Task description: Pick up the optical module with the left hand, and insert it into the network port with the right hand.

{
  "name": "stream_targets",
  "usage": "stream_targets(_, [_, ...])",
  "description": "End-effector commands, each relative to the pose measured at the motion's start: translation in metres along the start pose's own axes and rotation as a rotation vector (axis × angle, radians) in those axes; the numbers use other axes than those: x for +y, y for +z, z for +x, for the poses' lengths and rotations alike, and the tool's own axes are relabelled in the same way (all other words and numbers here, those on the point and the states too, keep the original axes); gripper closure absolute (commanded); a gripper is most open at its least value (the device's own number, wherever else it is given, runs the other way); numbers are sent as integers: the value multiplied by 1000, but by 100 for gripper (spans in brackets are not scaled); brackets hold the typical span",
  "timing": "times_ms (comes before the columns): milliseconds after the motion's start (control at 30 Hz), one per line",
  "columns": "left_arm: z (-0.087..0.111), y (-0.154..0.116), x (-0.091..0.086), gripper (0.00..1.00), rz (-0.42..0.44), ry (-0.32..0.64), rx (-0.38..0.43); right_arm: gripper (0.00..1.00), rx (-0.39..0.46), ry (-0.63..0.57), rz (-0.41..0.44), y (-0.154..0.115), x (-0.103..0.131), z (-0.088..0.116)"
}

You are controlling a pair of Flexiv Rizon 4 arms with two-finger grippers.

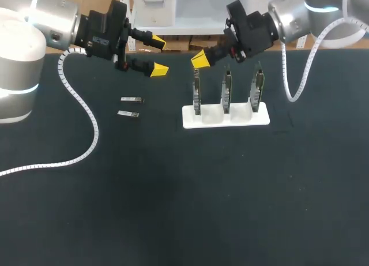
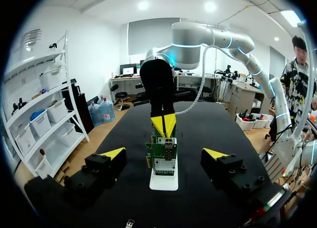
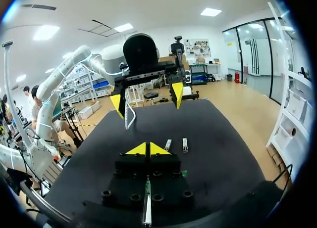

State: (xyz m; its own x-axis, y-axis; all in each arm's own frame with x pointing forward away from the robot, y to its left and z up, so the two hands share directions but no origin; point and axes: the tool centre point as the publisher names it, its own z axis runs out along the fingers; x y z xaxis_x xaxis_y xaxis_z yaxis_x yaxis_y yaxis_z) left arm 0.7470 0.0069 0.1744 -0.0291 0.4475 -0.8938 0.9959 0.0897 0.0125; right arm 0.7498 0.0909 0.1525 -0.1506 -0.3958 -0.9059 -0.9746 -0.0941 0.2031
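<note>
Optical modules lie flat on the bench [image 1: 173,208], left of centre in the head view: an upper module [image 1: 132,99] and a lower module [image 1: 128,113] just beneath it, close together but apart. Neither is held. My left hand [image 1: 159,57] hangs above and to the right of them, fingers spread and empty. My right hand [image 1: 200,59], tips pressed together on nothing I can see, sits above the leftmost of three port boards [image 1: 226,90] upright in the white stand [image 1: 226,117]. I judge the pick has not begun. Next I must lower the left hand over one module, fingers straddling its narrow sides, without nudging its neighbour.
</note>
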Motion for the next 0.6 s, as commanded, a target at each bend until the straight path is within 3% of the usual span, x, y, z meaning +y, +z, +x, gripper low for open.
stream_targets(33, [-1,1,0,0,-2,-3,5,100,5,3,0,1,-2,1])
stream_targets(600, [-1,1,0,0,-2,-3,5,100,27,29,-12,7,-1,15])
